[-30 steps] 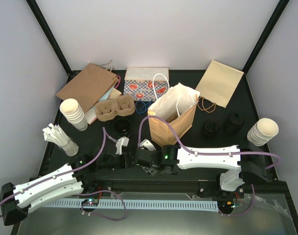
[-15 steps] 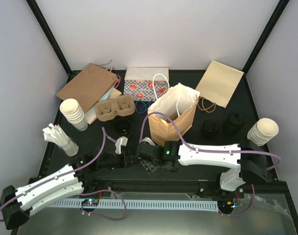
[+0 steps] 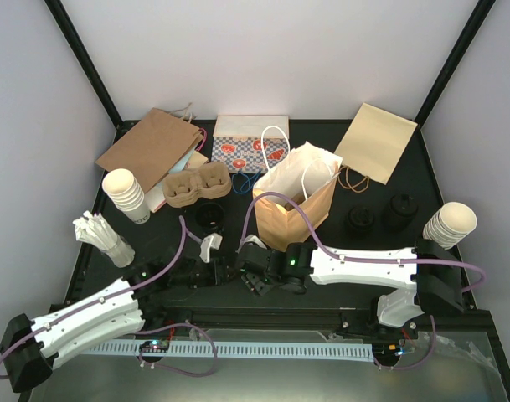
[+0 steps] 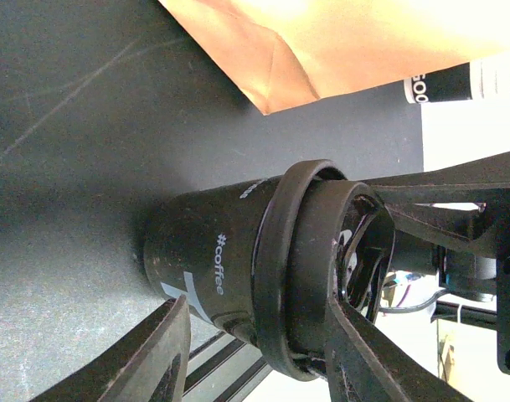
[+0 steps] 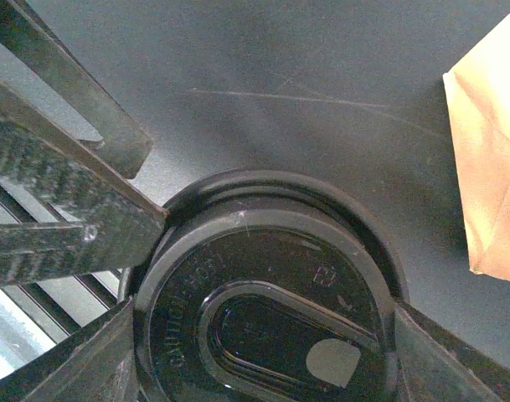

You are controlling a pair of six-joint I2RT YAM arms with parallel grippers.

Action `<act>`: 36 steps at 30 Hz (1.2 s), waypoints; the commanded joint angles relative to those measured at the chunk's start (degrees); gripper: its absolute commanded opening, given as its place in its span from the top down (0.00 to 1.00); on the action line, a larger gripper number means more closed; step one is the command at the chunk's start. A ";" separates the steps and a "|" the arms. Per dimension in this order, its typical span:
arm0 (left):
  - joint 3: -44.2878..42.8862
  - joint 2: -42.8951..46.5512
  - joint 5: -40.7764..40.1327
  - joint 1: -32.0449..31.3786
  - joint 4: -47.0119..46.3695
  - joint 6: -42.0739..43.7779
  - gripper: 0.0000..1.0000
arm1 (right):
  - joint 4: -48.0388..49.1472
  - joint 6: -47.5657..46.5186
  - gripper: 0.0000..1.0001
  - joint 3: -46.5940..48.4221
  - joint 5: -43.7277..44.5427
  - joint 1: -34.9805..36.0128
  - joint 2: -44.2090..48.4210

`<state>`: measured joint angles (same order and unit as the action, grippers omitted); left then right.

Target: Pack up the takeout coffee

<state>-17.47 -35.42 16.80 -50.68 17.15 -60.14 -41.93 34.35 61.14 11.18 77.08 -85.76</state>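
The takeout coffee (image 4: pixel 196 251), a small black cup printed "#coffee", stands on the dark table near its front edge. A black lid (image 5: pixel 263 327) sits on it. My left gripper (image 4: pixel 259 306) is turned on its side and part open against the cup's near side, one finger low by the base and the other on the lid's rim. My right gripper (image 5: pixel 263 322) comes down from above and is shut on the lid, a finger on each side. In the top view the two grippers (image 3: pixel 214 272) (image 3: pixel 248 276) meet and hide the cup. A second, open black cup (image 3: pixel 210 216) stands farther back.
An open brown paper bag (image 3: pixel 292 205) stands just behind the grippers. A two-hollow cardboard tray (image 3: pixel 196 186) lies behind the open cup. Two black lidded items (image 3: pixel 361 219) (image 3: pixel 399 209) stand at the right. White cup stacks (image 3: pixel 127 194) (image 3: pixel 449 224), stirrers (image 3: pixel 104 236) and flat bags (image 3: pixel 150 146) (image 3: pixel 376 142) ring the table.
Both arms have shifted their posture slightly, the right wrist drifting right. The grippers stay together at the cup and neither gripper's opening has changed.
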 commanded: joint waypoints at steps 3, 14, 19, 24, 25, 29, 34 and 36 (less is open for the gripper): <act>-0.19 -1.09 2.59 0.45 -2.86 1.10 0.54 | -3.90 -1.45 0.33 -4.92 -7.89 -0.08 -3.45; -0.17 -4.71 8.09 0.36 -4.16 2.23 0.55 | -5.74 -2.62 0.34 -5.87 -7.59 0.04 -3.78; 0.34 -7.60 10.37 0.40 -6.34 2.00 0.61 | -5.21 -2.48 0.34 -5.58 -8.14 -0.04 -4.07; -0.13 -8.46 8.84 0.38 -5.08 1.83 0.68 | -5.11 -2.51 0.34 -5.57 -8.32 0.00 -4.08; -0.18 -8.21 8.15 0.41 -4.58 1.74 0.69 | -5.15 -2.57 0.34 -5.58 -8.30 0.00 -4.11; 0.28 -4.89 5.19 0.58 -3.11 0.74 0.69 | -5.35 -2.73 0.34 -5.56 -8.19 -0.03 -4.14; 2.08 2.07 0.57 1.10 -1.24 -0.60 0.68 | -5.05 -2.84 0.34 -5.68 -8.44 -0.05 -3.98; 3.11 4.56 -0.17 1.53 -1.35 -0.96 0.67 | -5.00 -2.96 0.34 -5.66 -8.60 -0.07 -4.20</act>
<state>-15.79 -35.31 21.15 -50.19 13.89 -60.16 -39.05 30.74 59.88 9.93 76.99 -85.36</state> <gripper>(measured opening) 0.321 0.722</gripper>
